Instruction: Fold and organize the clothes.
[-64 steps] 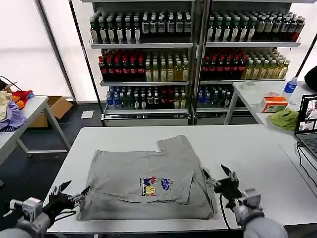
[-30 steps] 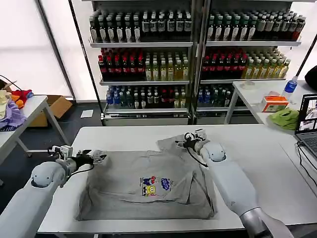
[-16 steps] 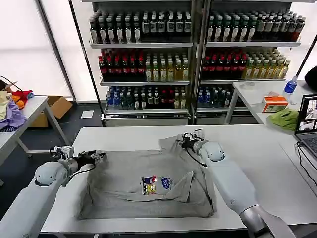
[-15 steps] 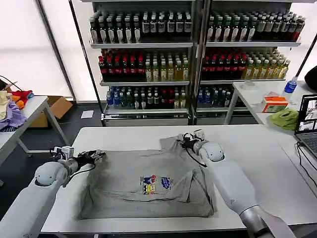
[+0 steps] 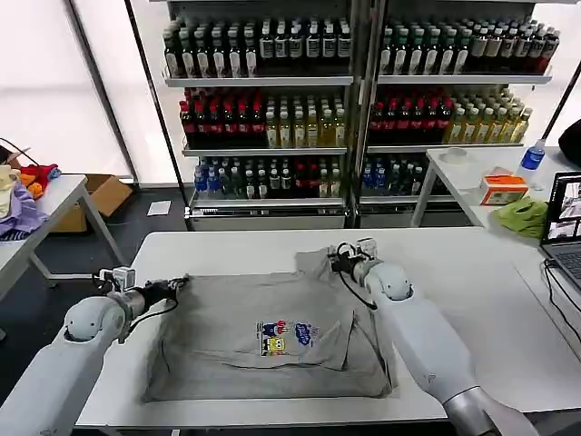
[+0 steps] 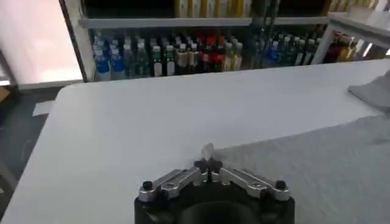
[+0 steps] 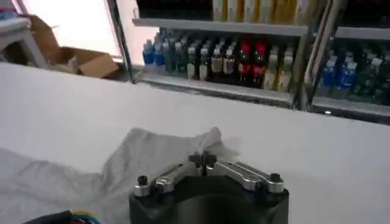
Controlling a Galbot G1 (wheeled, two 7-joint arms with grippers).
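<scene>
The clothes, a light grey short-sleeved shirt (image 5: 245,313) with a small cartoon print (image 5: 286,337), lie spread flat on the white table (image 5: 481,282). My left gripper (image 5: 180,285) is at the shirt's far left corner, shut on a pinch of the fabric. In the left wrist view the left gripper (image 6: 209,162) has a tuft of cloth between its closed tips, and the shirt (image 6: 317,161) runs off to one side. My right gripper (image 5: 334,262) holds the far right sleeve edge. In the right wrist view the right gripper (image 7: 203,159) is shut on the bunched shirt (image 7: 158,155).
A second table at the right carries a laptop (image 5: 565,227), a yellow-green cloth (image 5: 522,216), an orange box (image 5: 502,189) and a bottle (image 5: 531,161). A side table with coloured fabrics (image 5: 20,204) stands at the left. Shelves of bottles (image 5: 345,100) stand behind.
Both grippers have gone from the table's near edge to the shirt's far corners and shut on the fabric. In the last half second they have barely shifted.
</scene>
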